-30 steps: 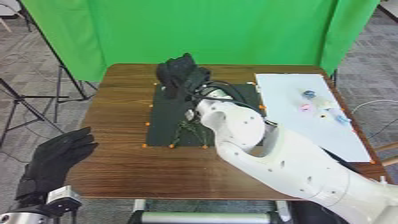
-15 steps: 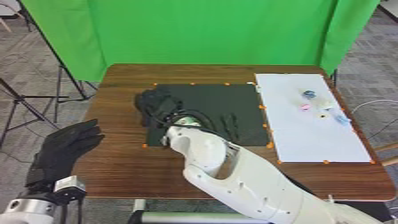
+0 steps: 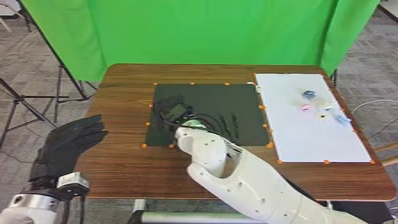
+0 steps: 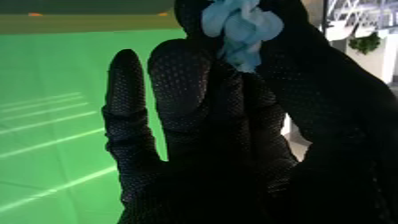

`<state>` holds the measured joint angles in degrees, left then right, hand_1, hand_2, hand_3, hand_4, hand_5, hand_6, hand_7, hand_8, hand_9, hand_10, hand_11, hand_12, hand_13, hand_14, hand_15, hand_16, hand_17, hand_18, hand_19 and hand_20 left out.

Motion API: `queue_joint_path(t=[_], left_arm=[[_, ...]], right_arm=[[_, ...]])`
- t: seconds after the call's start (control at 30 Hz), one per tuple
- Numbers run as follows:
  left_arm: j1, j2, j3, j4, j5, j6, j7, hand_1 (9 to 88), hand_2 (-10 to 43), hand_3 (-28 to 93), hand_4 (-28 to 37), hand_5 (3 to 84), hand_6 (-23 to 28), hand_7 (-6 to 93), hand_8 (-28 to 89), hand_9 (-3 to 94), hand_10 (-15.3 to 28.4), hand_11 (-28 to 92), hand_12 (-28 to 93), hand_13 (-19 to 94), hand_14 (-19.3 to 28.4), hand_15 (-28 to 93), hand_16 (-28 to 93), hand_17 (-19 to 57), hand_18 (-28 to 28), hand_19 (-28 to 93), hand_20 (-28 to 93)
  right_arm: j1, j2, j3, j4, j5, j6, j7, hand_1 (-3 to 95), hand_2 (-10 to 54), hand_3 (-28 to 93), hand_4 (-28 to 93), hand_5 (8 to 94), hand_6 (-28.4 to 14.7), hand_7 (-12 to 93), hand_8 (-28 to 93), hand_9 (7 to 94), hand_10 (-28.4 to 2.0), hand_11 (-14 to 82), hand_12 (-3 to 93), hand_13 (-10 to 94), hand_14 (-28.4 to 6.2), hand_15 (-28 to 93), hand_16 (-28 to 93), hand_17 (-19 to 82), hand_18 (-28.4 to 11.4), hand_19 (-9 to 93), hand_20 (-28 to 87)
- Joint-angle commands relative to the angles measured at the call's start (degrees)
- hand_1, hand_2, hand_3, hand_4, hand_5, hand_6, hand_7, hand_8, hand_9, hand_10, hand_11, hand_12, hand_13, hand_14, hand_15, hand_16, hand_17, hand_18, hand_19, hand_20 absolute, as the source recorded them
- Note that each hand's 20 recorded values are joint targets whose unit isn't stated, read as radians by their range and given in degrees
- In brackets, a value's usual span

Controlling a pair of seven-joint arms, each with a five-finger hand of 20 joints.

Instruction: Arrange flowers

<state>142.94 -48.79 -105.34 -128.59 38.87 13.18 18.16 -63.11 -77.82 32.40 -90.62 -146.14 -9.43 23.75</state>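
The right hand point(image 3: 175, 109) is over the left part of the black mat point(image 3: 213, 97). In the right wrist view, a light blue flower point(image 4: 242, 30) is pinched between the thumb and a finger of the right hand point(image 4: 213, 175); its stem cannot be made out. Beyond the table's left edge, the left hand point(image 3: 69, 145) has its fingers straight and holds nothing. Small flowers lie on the white sheet point(image 3: 298, 140): a blue one point(image 3: 308, 93), a pink one point(image 3: 306, 107), a whitish one point(image 3: 326, 105) and a pale blue one point(image 3: 343, 120).
Dark slender shapes point(image 3: 235, 125) lie on the mat, right of the right hand. Orange markers edge the mat and sheet. Brown wooden table point(image 3: 124, 170) surrounds both, with a green curtain point(image 3: 213, 35) behind. The right forearm point(image 3: 235, 172) crosses the near edge.
From beyond the mat's far edge, my right hand has come nearer and to the left, then slightly back right. My left hand has moved a little forward.
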Motion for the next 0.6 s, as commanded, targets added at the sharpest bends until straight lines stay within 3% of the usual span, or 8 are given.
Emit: queue_joint_path(t=[0.03, 0.07, 0.1, 0.13, 0.17, 0.3, 0.47, 0.6], left_arm=[[-1.5, 0.3, 0.29, -0.03, 0.81, -0.54, -1.86, 27.9, 4.8, 80, -16.1, 45.1, 13.5, 17.2, -9, 37.8, 21.8, 34, 9, 25, 28.4, 63, -14, -9.1, 23.0, 61, 12], [-1.4, 0.44, 0.35, -0.16, 0.79, -0.04, -1.79, 27.8, 4.7, 80, -15.9, 45.2, 13.5, 17.1, -10, 37.8, 21.8, 34, 9, 25, 28.4, 63, -14, -9.0, 23.0, 61, 12], [-0.8, 0.4, 0.13, -0.02, 0.66, -0.46, -1.21, 27.8, 4.7, 80, -15.8, 45.1, 13.5, 17.2, -10, 37.8, 21.9, 34, 9, 25, 28.4, 63, -14, -9.0, 23.0, 61, 12], [-1.0, 0.55, 0.31, 0.08, 0.53, -0.4, -0.98, 27.9, 4.7, 80, -15.7, 45.2, 13.5, 17.2, -10, 37.8, 21.8, 34, 9, 25, 28.4, 63, -14, -9.1, 23.0, 61, 12], [-1.3, 0.58, 0.48, 0.09, 0.63, -0.25, -1.18, 27.9, 4.7, 80, -15.6, 45.2, 13.5, 17.2, -10, 37.8, 21.8, 34, 9, 25, 28.4, 63, -14, -9.1, 23.0, 61, 12], [-1.4, 0.35, 0.44, 0.17, 0.7, -0.43, -1.18, 28.0, 4.7, 80, -15.7, 45.2, 13.5, 17.1, -10, 37.8, 21.8, 34, 9, 25, 28.4, 64, -14, -9.1, 23.0, 61, 12], [-0.6, 0.99, 0.49, -0.08, 0.33, 0.12, -0.42, 28.0, 4.6, 80, -15.8, 45.1, 13.5, 17.2, -10, 37.8, 21.8, 34, 9, 25, 28.4, 64, -14, -9.1, 23.0, 61, 12], [-0.5, 0.77, 0.34, -0.18, 0.51, 0.11, -0.75, 27.9, 4.5, 80, -15.9, 45.2, 13.5, 17.1, -10, 37.8, 21.8, 34, 9, 25, 28.4, 64, -14, -9.1, 23.0, 61, 12]], right_arm=[[-3.2, -3.1, 4.0, 0.9, -4.0, -3.5, -1.6, 49.1, -9.5, 75, -28, 59.9, 0.8, 56, 2, 80.9, -7.2, 21.4, 39.7, 66, -5.5, 68, 34, 21, -21.0, 76, 28], [-3.5, -4.1, 5.1, 1.8, -6.4, -3.8, -2.8, 48.8, -9.5, 75, -28, 59.5, 0.6, 56, 2, 80.8, -7.3, 21.6, 39.6, 65, -5.6, 68, 34, 21, -21.1, 76, 28], [-2.9, -4.4, 4.8, 2.5, -5.7, -3.9, -2.2, 48.4, -9.5, 75, -28, 59.1, 0.4, 56, 2, 80.2, -7.7, 21.7, 39.5, 65, -5.8, 69, 33, 20, -21.1, 75, 28], [-0.3, -2.5, -0.7, 2.2, -0.6, -1.3, 2.9, 48.2, -9.5, 75, -28, 58.7, 0.2, 56, 2, 79.8, -7.8, 22.0, 39.2, 65, -5.9, 69, 33, 20, -21.2, 75, 28], [-0.3, -2.6, -0.5, 2.0, 0.3, -2.0, 3.8, 47.4, -9.5, 75, -28, 58.0, -0.2, 56, 1, 78.2, -8.1, 24.7, 37.0, 64, -6.1, 69, 31, 20, -21.3, 75, 28], [-1.1, -3.3, 1.1, 2.2, -1.5, -3.2, 2.4, 45.7, -9.5, 74, -28, 55.8, -0.7, 57, 2, 74.3, -9.1, 31.3, 32.2, 63, -7.2, 72, 28, 19, -21.7, 75, 28], [-0.5, -2.5, -0.7, 1.6, -0.2, -2.2, 4.2, 41.7, -9.5, 75, -28, 54.4, -1.9, 55, 2, 69.9, -11.3, 38.9, 26.1, 60, -8.7, 74, 25, 19, -22.4, 75, 28], [-0.3, -2.6, -0.3, 1.8, -1.1, -2.2, 4.0, 40.1, -9.5, 77, -28, 54.2, -2.9, 53, 2, 67.9, -12.7, 42.2, 23.0, 59, -9.3, 75, 25, 18, -22.7, 75, 28]])
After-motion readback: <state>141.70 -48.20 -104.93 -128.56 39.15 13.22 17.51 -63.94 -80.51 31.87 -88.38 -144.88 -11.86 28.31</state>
